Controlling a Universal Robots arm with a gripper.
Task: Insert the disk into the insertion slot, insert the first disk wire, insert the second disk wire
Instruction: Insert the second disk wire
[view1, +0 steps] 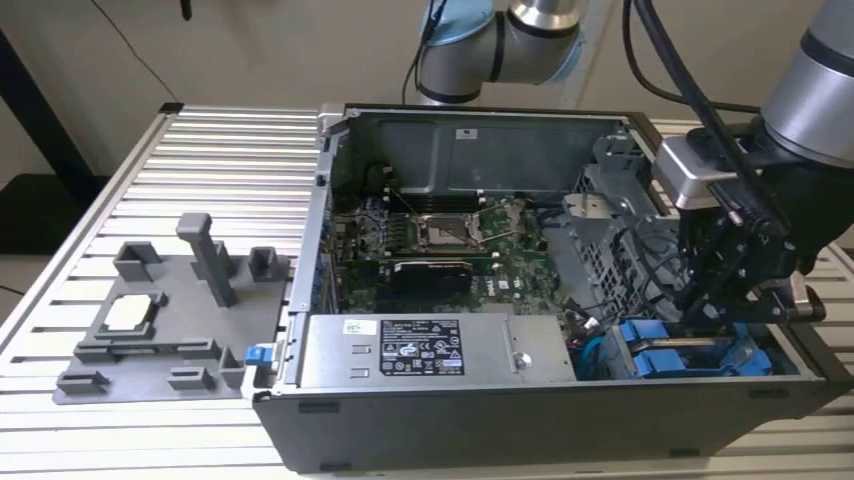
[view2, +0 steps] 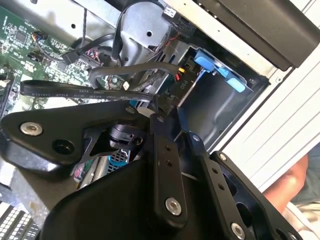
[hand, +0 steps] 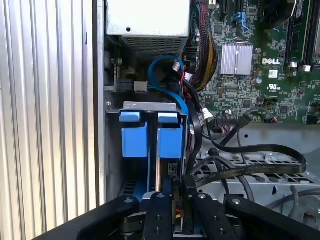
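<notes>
Two blue carriers sit side by side in the grey drive cage, the insertion slot (hand: 150, 106), at the case's near corner on the exterior view's right (view1: 694, 352). The disk (hand: 170, 139) is the carrier in line with my gripper; its silver body shows as a narrow edge. My gripper (hand: 176, 202) hangs just over the cage end (view1: 710, 312). In the second wrist view its fingertips (view2: 156, 109) are closed on a black connector of a flat black disk wire (view2: 75, 91), close to the drive's rear sockets (view2: 179, 82). That wire loops off over the metal frame (hand: 260, 156).
Bundles of black and blue cables (hand: 170, 75) crowd the space between cage and motherboard (hand: 260, 75). The power supply (view1: 400, 350) lies along the case front. A grey fixture (view1: 160, 320) stands on the slatted table. A person's arm (view2: 296, 176) is beside the case.
</notes>
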